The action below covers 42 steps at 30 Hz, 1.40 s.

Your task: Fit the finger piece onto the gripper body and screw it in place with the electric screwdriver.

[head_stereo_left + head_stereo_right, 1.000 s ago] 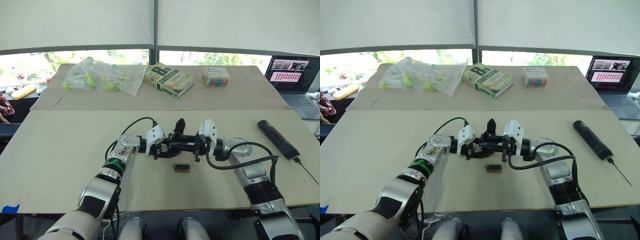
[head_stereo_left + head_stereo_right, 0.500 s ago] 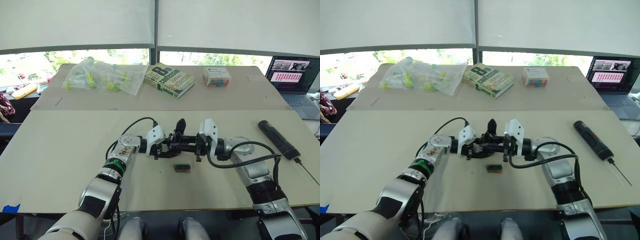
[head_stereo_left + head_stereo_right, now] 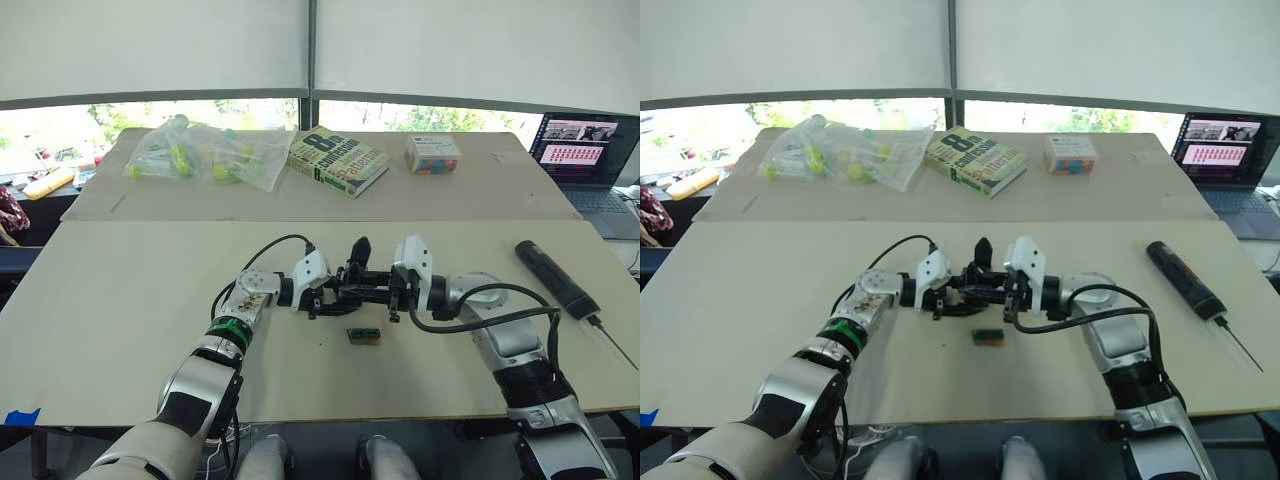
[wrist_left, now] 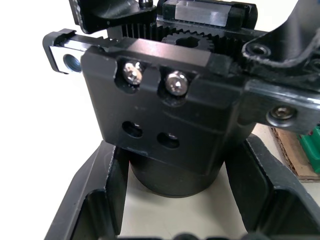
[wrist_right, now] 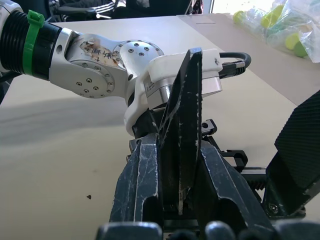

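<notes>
The gripper body [image 4: 170,115], a chunky black block with a round base, sits between my left gripper's fingers [image 4: 100,200], which press on its base from both sides. Seen from the head, my left gripper [image 3: 330,294] and right gripper [image 3: 385,293] meet tip to tip at mid-table, and the body's pointed finger [image 3: 360,250] sticks up between them. My right gripper is shut on the finger piece [image 5: 184,115], a thin black wedge held edge-on against the body. The electric screwdriver [image 3: 557,278] lies on the table to the right, apart from both grippers.
A small green-brown box [image 3: 364,335] lies just in front of the grippers. At the back of the table are a bag of green-capped tubes [image 3: 200,152], a book [image 3: 338,158] and a small box [image 3: 432,153]. A laptop [image 3: 585,150] stands at the far right.
My right gripper has stayed still with the finger piece in it. The left arm and the gripper body have stayed put.
</notes>
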{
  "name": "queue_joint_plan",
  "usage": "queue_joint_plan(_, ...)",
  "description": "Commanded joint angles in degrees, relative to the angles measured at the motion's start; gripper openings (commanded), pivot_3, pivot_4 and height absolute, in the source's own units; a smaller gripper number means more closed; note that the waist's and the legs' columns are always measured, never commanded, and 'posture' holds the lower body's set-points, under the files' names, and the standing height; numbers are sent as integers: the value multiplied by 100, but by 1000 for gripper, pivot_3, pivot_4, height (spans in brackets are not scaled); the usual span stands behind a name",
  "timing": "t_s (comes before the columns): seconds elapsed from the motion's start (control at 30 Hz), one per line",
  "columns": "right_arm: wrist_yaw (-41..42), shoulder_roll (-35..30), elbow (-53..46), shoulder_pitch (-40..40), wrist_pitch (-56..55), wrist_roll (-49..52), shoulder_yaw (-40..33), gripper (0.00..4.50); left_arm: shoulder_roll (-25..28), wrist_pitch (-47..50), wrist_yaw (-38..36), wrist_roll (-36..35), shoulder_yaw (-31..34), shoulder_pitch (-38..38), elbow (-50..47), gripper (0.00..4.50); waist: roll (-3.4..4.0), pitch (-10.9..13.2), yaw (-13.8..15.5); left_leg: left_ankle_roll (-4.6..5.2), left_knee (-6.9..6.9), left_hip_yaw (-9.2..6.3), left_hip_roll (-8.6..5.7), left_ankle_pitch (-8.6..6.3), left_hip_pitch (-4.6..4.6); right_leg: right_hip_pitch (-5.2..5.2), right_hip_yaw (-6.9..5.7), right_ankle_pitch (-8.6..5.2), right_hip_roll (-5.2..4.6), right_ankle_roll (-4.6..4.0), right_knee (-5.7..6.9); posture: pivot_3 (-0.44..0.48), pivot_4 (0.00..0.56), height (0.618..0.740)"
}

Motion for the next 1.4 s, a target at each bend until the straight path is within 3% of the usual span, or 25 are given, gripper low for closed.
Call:
queue_joint_plan(0.03,-199,-110,181,-49,154,-312,62,417,-26,40,-51,73,-69,100,14,2295,0,0,-6,0,0,0,1,0,1,0,0,0,0,-1,1,0,150,740)
queue_joint_plan(0.3,-341,-152,255,-38,554,-509,266,415,-32,42,-57,65,-69,107,15,2295,0,-1,-27,0,-2,-2,7,-1,47,43,-1,1,3,-2,-5,0,150,740)
queue_joint_plan(0.5,-505,-37,140,6,1635,-93,134,414,-41,47,-58,57,-64,111,14,2295,0,-20,-38,0,-2,-7,8,-1,55,50,-2,1,3,-2,-4,0,150,740)
queue_joint_plan(1.0,-440,-164,512,-65,776,-423,319,414,-17,56,-77,58,-69,181,-32,2295,1,-50,-79,0,-5,-8,9,-1,56,51,-2,0,3,-2,-6,0,150,740)
queue_joint_plan(1.4,-237,-277,415,-153,1803,-61,368,414,-19,60,-81,56,-74,195,-43,2295,1,-63,-83,0,-7,-9,10,-2,56,51,-2,0,2,-2,-8,0,150,740)
